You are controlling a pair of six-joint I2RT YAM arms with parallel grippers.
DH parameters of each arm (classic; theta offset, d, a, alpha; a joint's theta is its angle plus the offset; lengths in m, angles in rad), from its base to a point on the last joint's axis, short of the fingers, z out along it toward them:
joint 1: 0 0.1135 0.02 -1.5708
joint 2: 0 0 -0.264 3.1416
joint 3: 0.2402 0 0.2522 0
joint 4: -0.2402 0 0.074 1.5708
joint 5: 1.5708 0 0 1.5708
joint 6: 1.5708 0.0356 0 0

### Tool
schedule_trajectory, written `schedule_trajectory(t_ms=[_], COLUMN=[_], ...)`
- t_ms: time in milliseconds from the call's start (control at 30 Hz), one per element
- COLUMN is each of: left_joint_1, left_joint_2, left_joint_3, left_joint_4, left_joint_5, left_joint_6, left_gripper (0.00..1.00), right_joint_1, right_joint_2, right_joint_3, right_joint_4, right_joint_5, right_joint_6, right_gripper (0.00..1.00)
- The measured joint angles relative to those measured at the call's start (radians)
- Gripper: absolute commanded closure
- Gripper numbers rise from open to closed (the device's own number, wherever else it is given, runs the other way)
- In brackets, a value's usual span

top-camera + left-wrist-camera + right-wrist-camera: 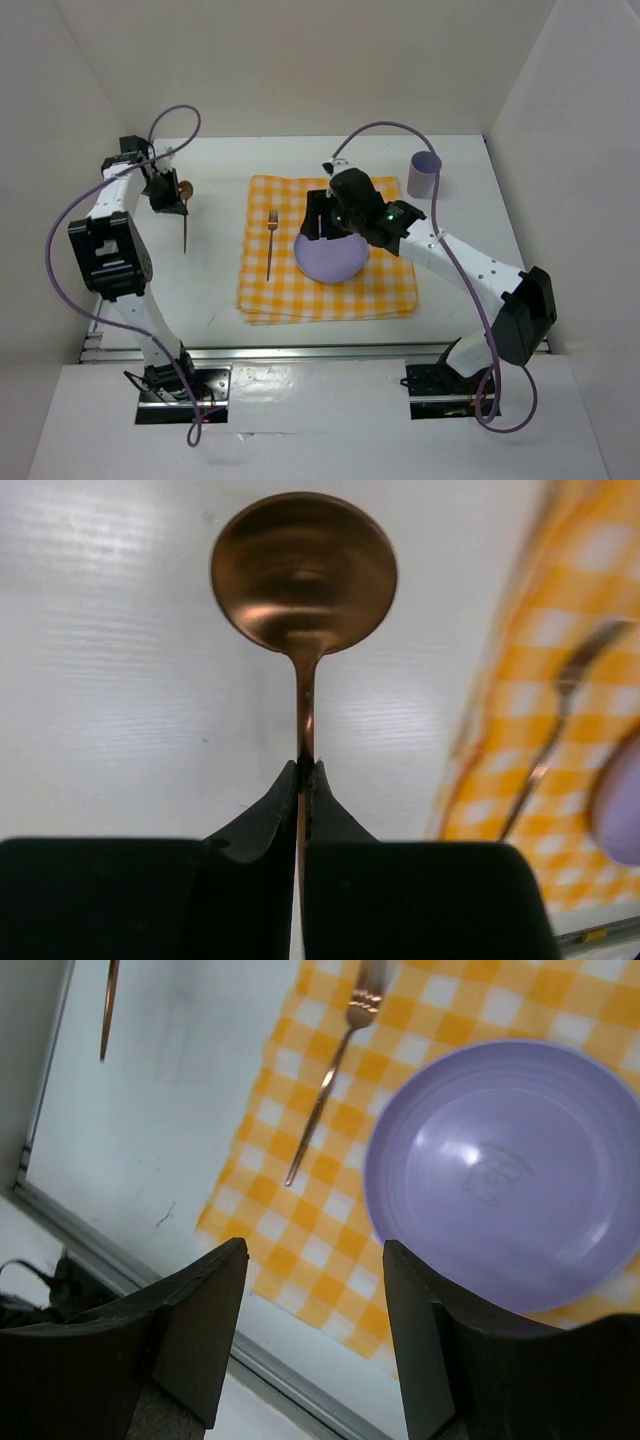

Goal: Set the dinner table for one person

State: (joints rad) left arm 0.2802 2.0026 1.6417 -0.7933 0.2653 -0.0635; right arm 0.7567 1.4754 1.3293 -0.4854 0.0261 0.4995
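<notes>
Spoon (303,575) is pinched tight in your left gripper (307,767), above the table (215,200), left of the cloth (390,290). Lower it slowly and flat. Your right gripper (315,1260) hangs open over the cloth.

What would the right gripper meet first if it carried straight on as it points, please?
Probably the checked cloth, just beside the purple plate; the open right gripper frames cloth, though depth is unclear.

Body: left arm (125,270) and right arm (470,265) have white links, black joint housings; lilac cable (60,230) loops off each; green light (388,213) near right wrist; end effector fingers (190,1330) matte black, wedge-shaped.
</notes>
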Motion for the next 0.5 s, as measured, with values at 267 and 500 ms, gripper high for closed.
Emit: schedule_trajectory(t_ms=[267,500], left_joint_1=[-0.138,-0.299], left_joint_2=[-0.409,-0.621], left_joint_3=[-0.006,-0.187], left_joint_4=[0.066,0.14], left_joint_5=[0.124,0.146], left_joint_6=[-0.103,-0.176], left_gripper=[1.0,1.0], right_joint_1=[0.1,0.12], right_joint_2=[0.144,0.293], right_joint_3=[0.043,0.165], right_joint_4=[0.235,0.397], right_joint_5=[-0.203,-0.347], right_joint_6=[-0.064,-0.07], right_gripper=[0.37,0.42])
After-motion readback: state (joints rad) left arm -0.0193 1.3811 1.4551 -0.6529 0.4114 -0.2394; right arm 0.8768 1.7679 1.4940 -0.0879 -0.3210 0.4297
